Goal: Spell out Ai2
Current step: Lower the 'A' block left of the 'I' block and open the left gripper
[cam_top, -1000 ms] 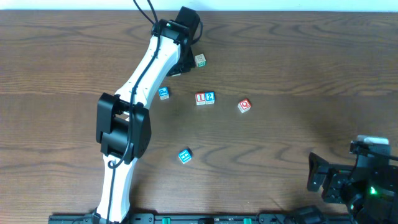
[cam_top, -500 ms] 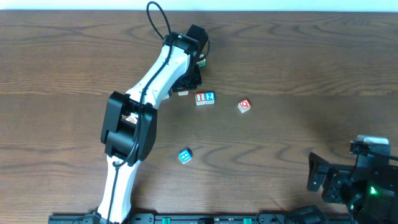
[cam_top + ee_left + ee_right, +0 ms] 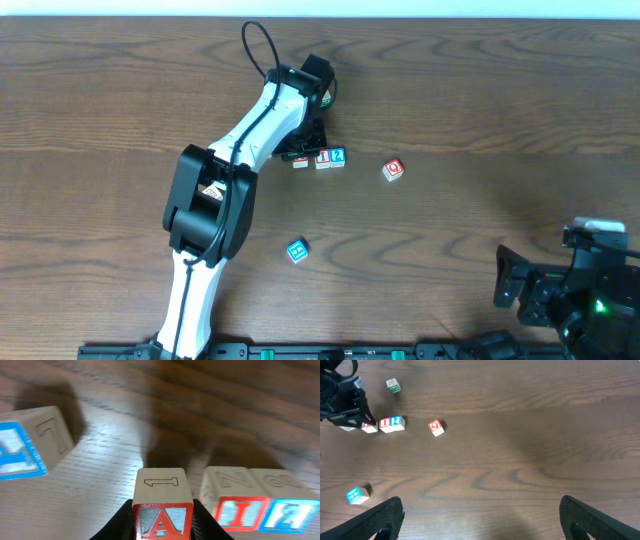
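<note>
My left gripper (image 3: 162,522) is shut on a red "A" block (image 3: 162,519). It holds the block low over the table, just left of the red "I" block (image 3: 232,510), with a small gap between them. The blue "2" block (image 3: 290,512) touches the "I" on its right. In the overhead view the "A" (image 3: 299,161), "I" (image 3: 322,158) and "2" (image 3: 338,156) stand in one row. The row also shows in the right wrist view (image 3: 384,423). My right gripper (image 3: 482,520) is open and empty at the front right.
A red "Q" block (image 3: 393,170) lies right of the row. A blue block (image 3: 297,251) lies toward the front. A green block (image 3: 393,385) lies behind the row. Another blue block (image 3: 30,442) lies left of my left gripper.
My left arm has swung from the green block at the back toward the front. It has brought the "A" block down beside the "I". The right arm has not moved.
</note>
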`<state>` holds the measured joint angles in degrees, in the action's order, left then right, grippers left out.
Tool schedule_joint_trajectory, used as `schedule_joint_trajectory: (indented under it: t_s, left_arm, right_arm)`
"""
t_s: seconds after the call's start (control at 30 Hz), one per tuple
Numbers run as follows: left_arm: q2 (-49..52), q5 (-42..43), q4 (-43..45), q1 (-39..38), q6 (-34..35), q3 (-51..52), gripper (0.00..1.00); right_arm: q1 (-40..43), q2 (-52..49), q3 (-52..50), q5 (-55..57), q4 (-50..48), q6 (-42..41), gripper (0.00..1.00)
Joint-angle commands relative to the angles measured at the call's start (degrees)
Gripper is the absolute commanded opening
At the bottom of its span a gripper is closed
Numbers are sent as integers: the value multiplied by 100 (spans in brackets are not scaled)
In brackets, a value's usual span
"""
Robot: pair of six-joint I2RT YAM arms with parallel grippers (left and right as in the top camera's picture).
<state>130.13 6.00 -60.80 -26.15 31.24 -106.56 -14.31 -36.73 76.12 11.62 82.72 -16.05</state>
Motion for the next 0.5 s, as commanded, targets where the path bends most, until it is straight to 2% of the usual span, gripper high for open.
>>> schedule_joint_trajectory:
  t_s: [0.0, 0.47]
  left_arm:
    - [70, 114, 35, -66, 2, 4, 6]
    - [72, -205, 262, -107, -131, 46, 6]
  right_arm:
    - [42, 9, 2, 59, 7, 46, 99]
    - [42, 9, 2, 59, 4, 46, 99]
